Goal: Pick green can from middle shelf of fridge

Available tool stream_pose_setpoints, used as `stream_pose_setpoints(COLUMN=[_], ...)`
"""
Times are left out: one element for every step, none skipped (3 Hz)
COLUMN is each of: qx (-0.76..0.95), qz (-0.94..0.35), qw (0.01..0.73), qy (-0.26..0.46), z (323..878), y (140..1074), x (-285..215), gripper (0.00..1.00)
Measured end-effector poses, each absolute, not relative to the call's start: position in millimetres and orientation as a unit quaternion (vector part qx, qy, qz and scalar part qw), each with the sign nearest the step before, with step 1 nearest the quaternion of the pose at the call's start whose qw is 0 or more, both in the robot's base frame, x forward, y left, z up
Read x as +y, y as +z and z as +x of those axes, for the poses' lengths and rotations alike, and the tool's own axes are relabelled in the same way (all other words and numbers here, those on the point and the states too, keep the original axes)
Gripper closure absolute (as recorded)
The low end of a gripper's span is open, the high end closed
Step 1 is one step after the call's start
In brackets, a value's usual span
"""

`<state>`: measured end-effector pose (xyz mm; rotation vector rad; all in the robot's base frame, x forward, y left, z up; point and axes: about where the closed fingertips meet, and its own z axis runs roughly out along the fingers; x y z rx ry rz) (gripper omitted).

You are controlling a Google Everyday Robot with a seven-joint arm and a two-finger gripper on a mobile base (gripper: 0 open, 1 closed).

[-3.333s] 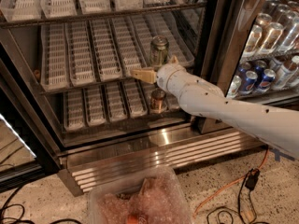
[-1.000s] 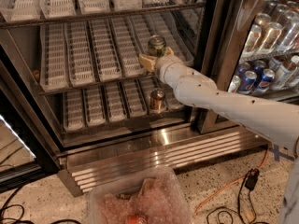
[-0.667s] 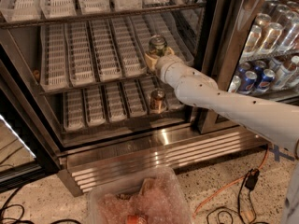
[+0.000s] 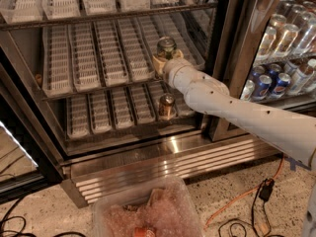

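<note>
The green can (image 4: 166, 47) stands upright on the middle shelf (image 4: 113, 58) of the fridge (image 4: 148, 168), in a white lane tray towards the right. My gripper (image 4: 163, 62) is at the lower front of the can, on the end of the white arm (image 4: 237, 110) that reaches in from the right. The gripper and wrist hide the can's lower part. The gripper is closed on the can.
A shorter copper-orange can (image 4: 166, 106) stands on the lower rack under the arm. Blue cans (image 4: 264, 83) and bottles fill the neighbouring cooler at right. A clear plastic bin (image 4: 148, 212) sits on the floor in front. Cables (image 4: 247, 201) lie at right.
My gripper has moved up and back from the front edge of the middle shelf to the green can. The can has shifted slightly left and back.
</note>
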<state>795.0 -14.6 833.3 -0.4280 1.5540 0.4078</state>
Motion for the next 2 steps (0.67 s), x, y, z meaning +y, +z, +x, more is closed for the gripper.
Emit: stream_pose_setpoints(qx=[0.676,0.676], qz=[-0.196,-0.196], qw=[0.684,0.685], qy=[0.19,0.19], z=[787.8,788.0], y=[847.5,847.6], x=[-9.0,-9.7], gripper=[1.0,1.0])
